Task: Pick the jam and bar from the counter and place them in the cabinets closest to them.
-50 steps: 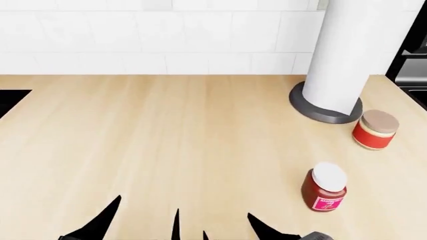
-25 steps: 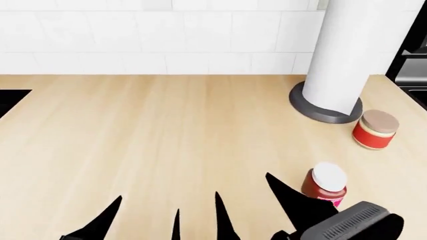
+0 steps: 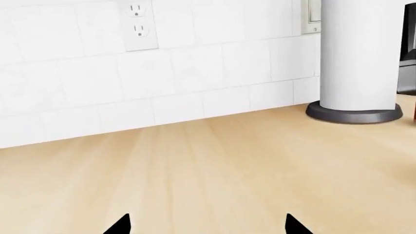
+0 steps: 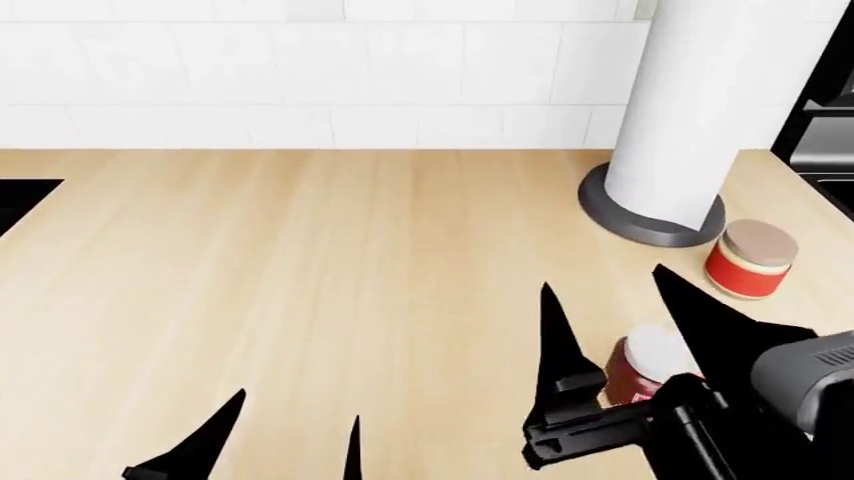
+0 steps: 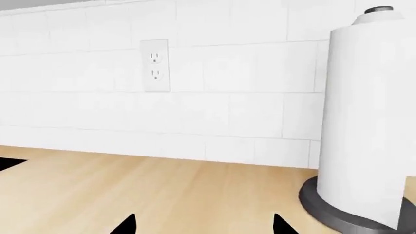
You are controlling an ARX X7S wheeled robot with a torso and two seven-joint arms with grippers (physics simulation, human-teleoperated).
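Note:
The jam, a dark-red jar with a white lid, stands on the beige counter at the front right. My right gripper is open and hangs over it. In the head view its two black fingers straddle the jar and hide its lower half. The right wrist view shows the open right gripper with only bare counter between the tips and no jar. My left gripper is open at the front edge, and in its own view the left gripper holds nothing. The bar is out of view.
A paper towel roll on a dark round base stands at the back right, with a squat red jar with a tan lid beside it. A tiled wall backs the counter. A dark opening lies at the left edge and a dark appliance at the right.
My right gripper has risen from the bottom edge and moved forward and right, over the jam, now covering part of it. The left gripper and the jars have not moved.

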